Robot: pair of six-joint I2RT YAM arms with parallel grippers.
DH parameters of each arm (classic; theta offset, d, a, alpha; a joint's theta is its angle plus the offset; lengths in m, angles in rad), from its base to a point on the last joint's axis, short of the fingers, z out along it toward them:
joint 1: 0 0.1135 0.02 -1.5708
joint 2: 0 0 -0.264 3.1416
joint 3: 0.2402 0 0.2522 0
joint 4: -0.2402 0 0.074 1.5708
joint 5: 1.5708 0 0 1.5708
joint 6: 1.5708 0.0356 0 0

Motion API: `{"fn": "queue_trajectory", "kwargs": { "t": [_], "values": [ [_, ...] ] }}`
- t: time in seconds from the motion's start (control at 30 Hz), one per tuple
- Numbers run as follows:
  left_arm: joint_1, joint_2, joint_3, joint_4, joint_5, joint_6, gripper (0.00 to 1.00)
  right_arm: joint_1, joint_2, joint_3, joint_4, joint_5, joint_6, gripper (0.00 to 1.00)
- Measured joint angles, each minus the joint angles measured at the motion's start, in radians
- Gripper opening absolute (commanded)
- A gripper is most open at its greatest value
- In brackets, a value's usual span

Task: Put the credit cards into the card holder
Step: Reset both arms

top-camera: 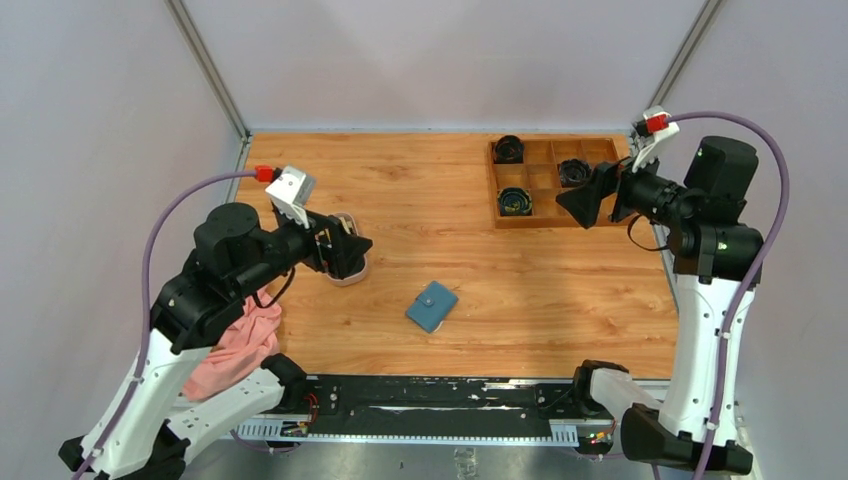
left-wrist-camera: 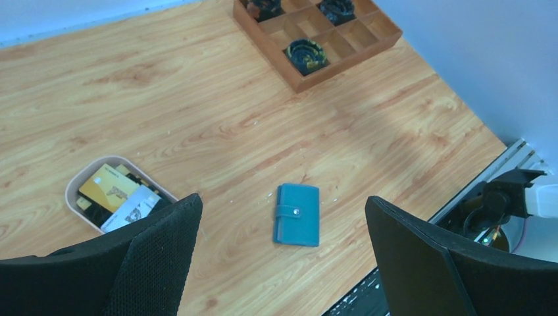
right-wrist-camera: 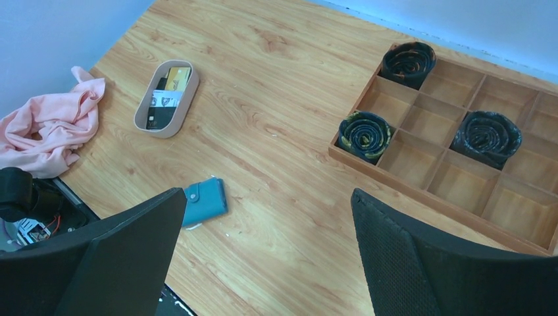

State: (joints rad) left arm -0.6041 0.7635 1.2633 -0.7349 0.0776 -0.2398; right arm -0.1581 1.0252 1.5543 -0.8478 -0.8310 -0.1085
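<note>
Thin, probably slick cards in dish want an edge pinch; wallet snapped shut; left fingers, right fingers spread.

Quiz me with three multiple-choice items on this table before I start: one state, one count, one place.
1. The card holder is: A spread open; B folded shut; C standing on edge.
2. Rolled-up items in the wooden tray: A two; B three; C five.
3. The credit cards lie: A in the tray; B inside the card holder; C in the oval dish.
Answers: 1 B, its snap strap crosses the closed cover. 2 B, three compartments are filled. 3 C, the left wrist view shows them there.
</note>
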Motion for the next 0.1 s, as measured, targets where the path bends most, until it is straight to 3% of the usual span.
{"fn": "queue_trajectory", "kwargs": {
  "t": [0.1],
  "values": [
    [0.000, 0.002, -0.029, -0.001, -0.003, 0.000, 1.00, -0.003, 0.001, -0.011, 0.005, -0.001, 0.005, 1.00]
  ]
}}
